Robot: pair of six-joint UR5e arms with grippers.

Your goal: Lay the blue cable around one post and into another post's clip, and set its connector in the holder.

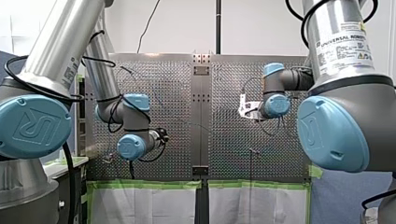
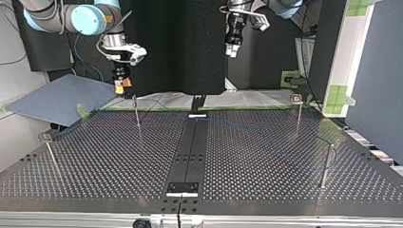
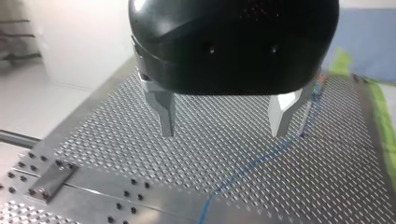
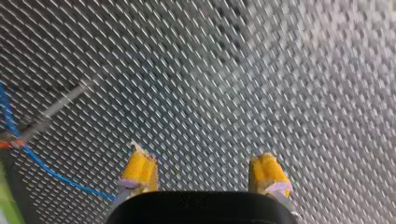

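A: Left tool (image 3: 223, 133)?

B: Spread wide, metal fingers (image 3: 164, 116) bare, gripping nothing. Hanging above the counter (image 3: 116, 140), not touching.

A: Right tool (image 4: 201, 154)?

B: Likewise gaping, yellow pads (image 4: 139, 170) bare, nothing held.

A: And the blue cable (image 3: 252, 163)?

B: Lying slack on the counter, passing just beside one finger of the left tool, not between the two. Seen beside the right tool too, off to one side of the pads. Visibly bent round one of the thin posts (image 2: 327, 166), and run through a clip. Connector: cannot tell, too small to make out.

A: Likely trouble from here?

B: Probably a missed pinch. So thin, so flat against the perforations: easy to close above or slide past. Descending too far, likely to scrape metal on the counter. Once gripped, possibly snagged on a near post if drawn taut, or dragged off line if left loose. Worth keeping both arms well apart near the middle.
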